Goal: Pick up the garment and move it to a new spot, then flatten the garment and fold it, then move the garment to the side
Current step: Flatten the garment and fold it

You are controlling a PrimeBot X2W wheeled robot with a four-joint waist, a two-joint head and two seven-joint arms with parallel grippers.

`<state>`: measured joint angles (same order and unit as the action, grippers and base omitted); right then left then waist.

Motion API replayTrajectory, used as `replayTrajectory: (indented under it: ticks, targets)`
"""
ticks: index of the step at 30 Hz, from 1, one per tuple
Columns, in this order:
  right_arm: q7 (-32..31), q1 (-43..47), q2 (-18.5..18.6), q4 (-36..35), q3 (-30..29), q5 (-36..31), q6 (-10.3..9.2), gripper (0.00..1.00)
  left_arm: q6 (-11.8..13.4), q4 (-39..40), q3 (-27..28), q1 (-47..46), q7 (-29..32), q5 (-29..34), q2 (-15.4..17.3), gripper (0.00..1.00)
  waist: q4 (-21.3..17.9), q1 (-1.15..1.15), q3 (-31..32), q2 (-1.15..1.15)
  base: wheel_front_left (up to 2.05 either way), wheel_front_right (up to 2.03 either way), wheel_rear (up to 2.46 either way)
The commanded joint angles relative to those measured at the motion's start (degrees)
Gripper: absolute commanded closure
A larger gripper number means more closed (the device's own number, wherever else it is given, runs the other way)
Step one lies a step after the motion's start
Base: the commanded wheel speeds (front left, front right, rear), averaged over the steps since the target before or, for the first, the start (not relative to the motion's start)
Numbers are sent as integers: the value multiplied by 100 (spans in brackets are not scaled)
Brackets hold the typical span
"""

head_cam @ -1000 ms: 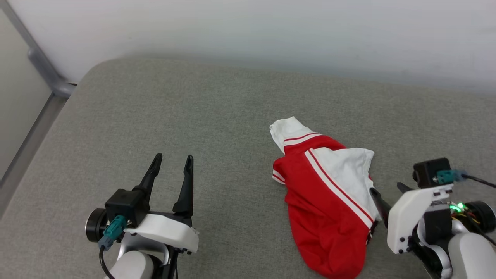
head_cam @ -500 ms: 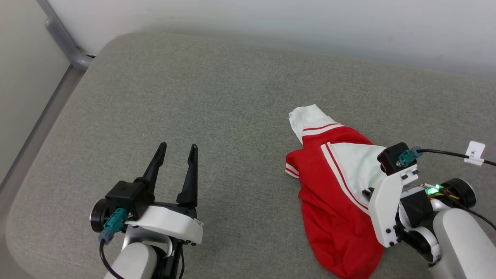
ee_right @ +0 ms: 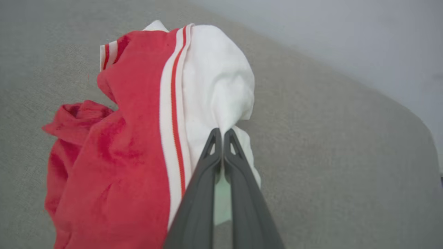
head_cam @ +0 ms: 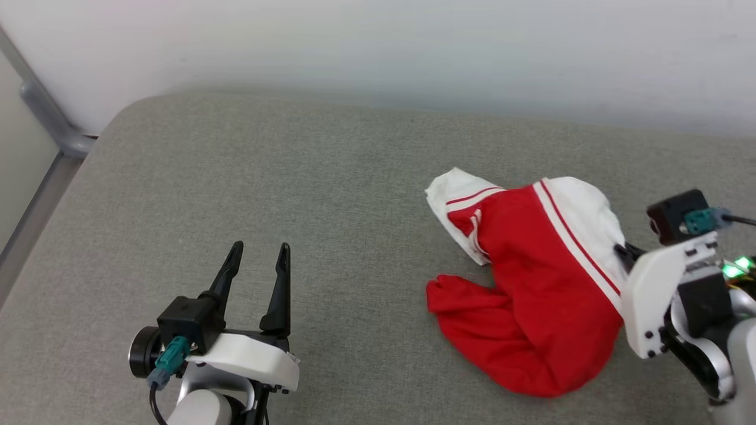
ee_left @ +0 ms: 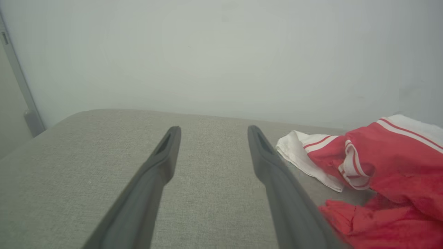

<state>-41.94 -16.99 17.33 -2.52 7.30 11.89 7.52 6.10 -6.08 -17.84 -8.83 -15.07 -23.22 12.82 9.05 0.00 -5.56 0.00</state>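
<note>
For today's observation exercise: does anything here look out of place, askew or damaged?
Only the garment: it lies crumpled on the grey cushion, its white part pinched in the shut right tool. No damage or spill shows.

Bare indoor room, kind unclear: grey fabric cushion (head_cam: 283,177) against plain white wall (head_cam: 378,47), grey metal rail (head_cam: 44,111) at left.

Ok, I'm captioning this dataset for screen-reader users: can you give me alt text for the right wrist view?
The right hand is shut on a white fold of the crumpled red-and-white garment, which has striped trim. The garment rests on a grey cushion, with a pale wall beyond.
</note>
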Motion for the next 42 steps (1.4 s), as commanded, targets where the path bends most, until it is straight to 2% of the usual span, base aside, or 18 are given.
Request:
replayTrajectory:
  ticks: [1,7,11,14,15,16,17,18,25,31,37,42]
  targets:
    - [-30,303,-27,-116,-236,-107,-5,100,13,-27,15,78,-13,34,31,0,-140,0,88,0,0,0,0]
    - [-84,1465,-455,-247,-1281,-275,-5,100,28,-72,-15,173,39,-2,59,0,-312,0,137,0,0,0,0]
    - [106,2163,-994,-11,-1937,-266,-5,100,37,-91,-49,224,79,-19,79,0,-340,0,164,0,0,0,0]
    - [400,2500,-1252,279,-2197,-218,-5,100,40,-96,-84,239,124,-20,93,0,-337,0,189,0,0,0,0]
    - [521,2566,-1310,370,-2255,-210,-5,87,46,-101,-92,249,132,-22,99,0,-338,0,206,0,0,0,0]
    - [671,2606,-1357,451,-2325,-183,-5,55,44,-102,-94,263,146,-32,103,0,-340,0,222,0,0,0,0]
    - [804,2641,-1393,549,-2391,-150,-5,6,51,-113,-101,280,166,-37,109,0,-341,0,245,0,0,0,0]
    - [975,2672,-1418,616,-2445,-164,-6,0,63,-121,-114,300,172,-38,112,0,-338,0,280,0,0,0,0]
    - [2978,2546,-1441,780,-2598,34,-5,0,142,-129,-157,508,245,-59,125,0,-301,0,553,0,0,0,0]
    - [4143,2379,-1445,703,-2365,-92,-5,0,214,-26,-139,632,299,-95,165,0,-313,0,657,0,0,0,0]
    - [4541,2275,-1445,281,-1959,-329,-4,0,274,32,-145,658,371,-90,226,0,-323,0,754,0,0,0,0]
    - [4366,2431,-1447,-234,-1674,-376,-5,0,305,37,-143,662,424,-98,264,0,-357,0,818,0,0,0,0]
